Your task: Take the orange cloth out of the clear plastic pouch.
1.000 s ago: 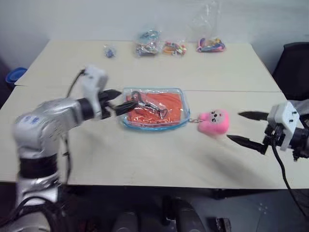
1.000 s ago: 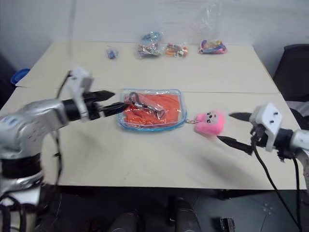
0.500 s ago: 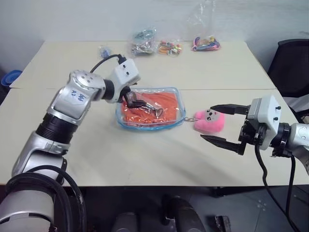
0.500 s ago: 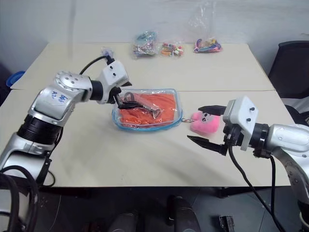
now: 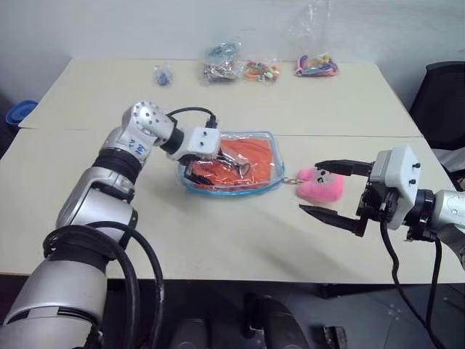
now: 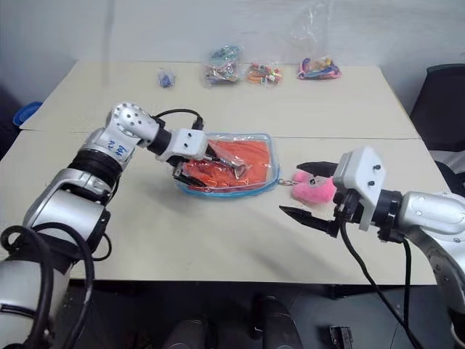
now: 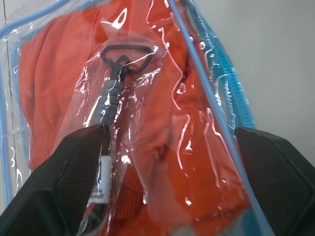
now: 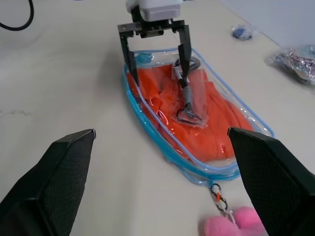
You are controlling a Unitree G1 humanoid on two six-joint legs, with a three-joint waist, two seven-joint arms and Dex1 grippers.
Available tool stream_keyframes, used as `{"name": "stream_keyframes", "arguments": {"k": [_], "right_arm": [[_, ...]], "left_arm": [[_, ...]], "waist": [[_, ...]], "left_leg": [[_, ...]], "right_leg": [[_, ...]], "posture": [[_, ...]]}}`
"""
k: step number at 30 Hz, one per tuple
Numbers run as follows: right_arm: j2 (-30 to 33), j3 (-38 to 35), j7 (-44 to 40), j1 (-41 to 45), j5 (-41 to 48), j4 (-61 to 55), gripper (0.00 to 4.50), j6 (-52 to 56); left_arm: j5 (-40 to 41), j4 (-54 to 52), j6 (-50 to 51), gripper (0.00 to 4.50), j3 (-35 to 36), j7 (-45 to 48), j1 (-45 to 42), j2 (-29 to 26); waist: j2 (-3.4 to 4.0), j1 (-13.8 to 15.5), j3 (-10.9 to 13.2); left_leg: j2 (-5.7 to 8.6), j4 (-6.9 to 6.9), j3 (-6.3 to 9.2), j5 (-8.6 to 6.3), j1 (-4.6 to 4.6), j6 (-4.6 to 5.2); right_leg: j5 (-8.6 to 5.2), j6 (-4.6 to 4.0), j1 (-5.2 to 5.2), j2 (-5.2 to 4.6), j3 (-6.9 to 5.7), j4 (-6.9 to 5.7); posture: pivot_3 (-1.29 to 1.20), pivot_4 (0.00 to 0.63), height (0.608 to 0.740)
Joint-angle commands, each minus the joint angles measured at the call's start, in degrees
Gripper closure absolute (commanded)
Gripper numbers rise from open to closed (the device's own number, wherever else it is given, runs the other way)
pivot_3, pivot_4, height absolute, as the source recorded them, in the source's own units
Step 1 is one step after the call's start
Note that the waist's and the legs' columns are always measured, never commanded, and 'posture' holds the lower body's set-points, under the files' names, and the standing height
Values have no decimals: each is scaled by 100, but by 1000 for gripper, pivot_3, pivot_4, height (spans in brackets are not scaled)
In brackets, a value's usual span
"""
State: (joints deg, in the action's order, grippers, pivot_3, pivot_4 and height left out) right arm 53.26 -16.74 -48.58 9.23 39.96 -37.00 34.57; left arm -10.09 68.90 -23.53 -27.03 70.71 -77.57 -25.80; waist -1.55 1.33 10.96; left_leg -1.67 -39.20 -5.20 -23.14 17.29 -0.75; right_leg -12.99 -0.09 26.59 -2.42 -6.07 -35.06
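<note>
Left gripper moved onto clear plastic pouch, fingers spread over its left end. Orange cloth inside pouch, mid-table. Right gripper spread beside pink plush charm.

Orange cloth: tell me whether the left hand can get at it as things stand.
Probably not yet. The left hand is open at the clear plastic pouch's end, but the orange cloth lies inside, with clear film over it.
</note>
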Motion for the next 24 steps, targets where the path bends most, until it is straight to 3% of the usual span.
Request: {"name": "stream_keyframes", "arguments": {"k": [1,11,14,24], "right_arm": [[-20,-348,171,-140,161,-318,0,55],[-14,-478,464,-394,238,-547,0,124],[-3,-477,529,-407,250,-585,0,141],[45,-428,526,-357,250,-507,0,96]], "left_arm": [[-335,345,-125,5,101,-436,-247,188],[-825,758,486,5,338,-1470,-400,676],[-937,763,445,629,360,-1420,-363,683],[-940,698,369,3714,579,-1056,-276,623]], "waist": [[-1,-9,0],[-2,5,1],[-2,0,1],[-2,2,1]], "left_leg": [[0,0,1,-4,0,7],[6,-4,0,-18,0,41],[6,-4,-2,-18,1,41],[7,-4,-7,-17,-3,39]], "right_leg": [[4,6,0,-2,3,0],[18,31,-1,-4,12,14],[18,31,-1,-2,15,11],[18,30,-1,-2,21,5]], "posture": [[0,150,740],[0,150,740],[0,150,740],[0,150,740]]}}
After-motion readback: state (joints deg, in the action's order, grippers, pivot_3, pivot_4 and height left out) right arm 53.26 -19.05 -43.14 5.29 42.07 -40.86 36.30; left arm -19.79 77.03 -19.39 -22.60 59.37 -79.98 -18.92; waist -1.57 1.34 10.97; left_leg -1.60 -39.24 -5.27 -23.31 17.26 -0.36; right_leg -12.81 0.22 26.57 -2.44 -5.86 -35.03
